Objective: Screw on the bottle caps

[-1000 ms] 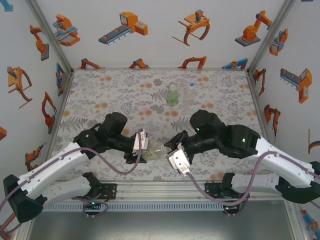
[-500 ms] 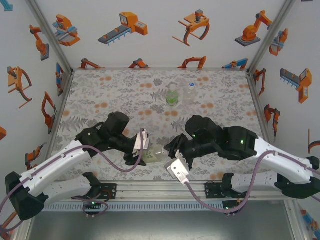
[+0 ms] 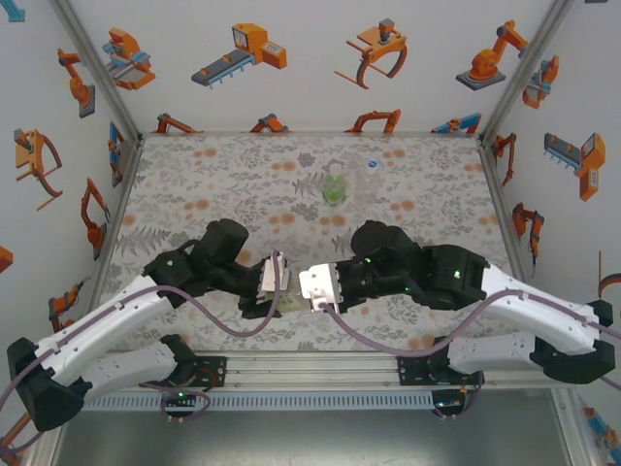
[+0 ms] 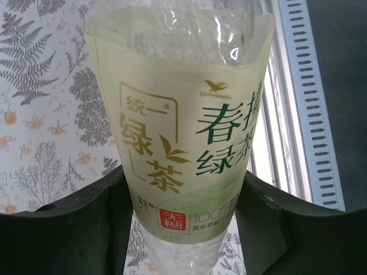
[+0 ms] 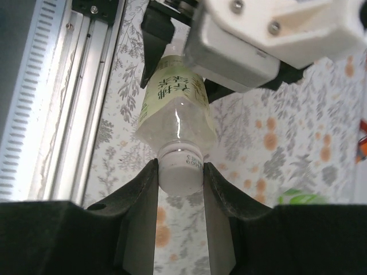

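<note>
In the left wrist view, the yellow-label bottle (image 4: pixel 183 132) lies across the left gripper (image 4: pixel 183 229). The two dark fingers (image 4: pixel 74 229) press on either side of its lower body, on the lower part of the label. The jaws stand fairly wide on the bottle, each touching the label. This looks like a bracing hold that stops the body from spinning while the other arm works on the neck.

In the right wrist view, the same bottle points its neck toward the camera, with the white cap (image 5: pixel 180 167) sitting on the end. The right gripper (image 5: pixel 179 189) has the cap between its fingers (image 5: pixel 140 192). The jaws are drawn in to a narrow gap and both inner faces touch the cap's sides. The wrist lines up with the bottle's axis, which suits turning the cap on its thread. Whether the cap is fully seated I cannot tell.

In the top external view, the two grippers meet nose to nose at the near middle of the table (image 3: pixel 194 194), close to the arms' bases, with the held bottle mostly hidden between them. Working there keeps both wrists within easy reach. The green-label bottle (image 3: pixel 335 187) and the unlabelled bottle (image 3: pixel 369 181) stand together at the far middle, well apart from the grippers. A blue cap (image 3: pixel 374 163) shows at the unlabelled bottle's far side. Whether it is on the neck or on the table is too small to tell.
</note>
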